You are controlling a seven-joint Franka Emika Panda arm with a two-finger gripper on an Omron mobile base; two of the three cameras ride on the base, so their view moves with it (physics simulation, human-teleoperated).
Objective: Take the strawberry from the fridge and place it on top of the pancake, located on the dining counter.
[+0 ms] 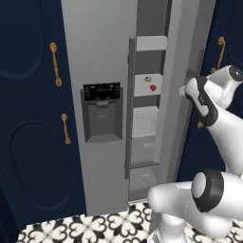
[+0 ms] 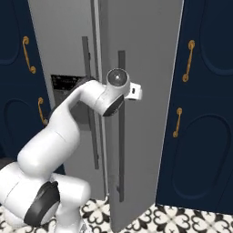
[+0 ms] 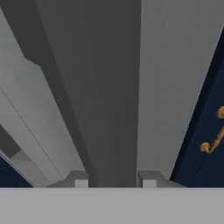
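The fridge [image 1: 102, 57] stands with its right door [image 2: 145, 68] swung partly open, baring grey shelves. The strawberry [image 1: 153, 88], a tiny red berry, lies on a middle shelf. My gripper [image 1: 182, 90] is at the outer face of that open door, level with the strawberry's shelf and to its right. In the hand view the gripper [image 3: 114, 179] has its two fingertips either side of the dark vertical door handle [image 3: 109, 109], shut on it. From the right base view the hand [image 2: 136, 93] sits against the long handle [image 2: 121, 136]. The pancake and the dining counter are out of view.
A small yellow item [image 1: 148, 79] lies just behind the strawberry. Navy cabinets with brass handles [image 1: 28, 118] [image 2: 205, 113] flank the fridge on both sides. The black dispenser panel [image 1: 101, 111] is on the shut left door. Patterned floor tiles [image 1: 95, 228] lie below.
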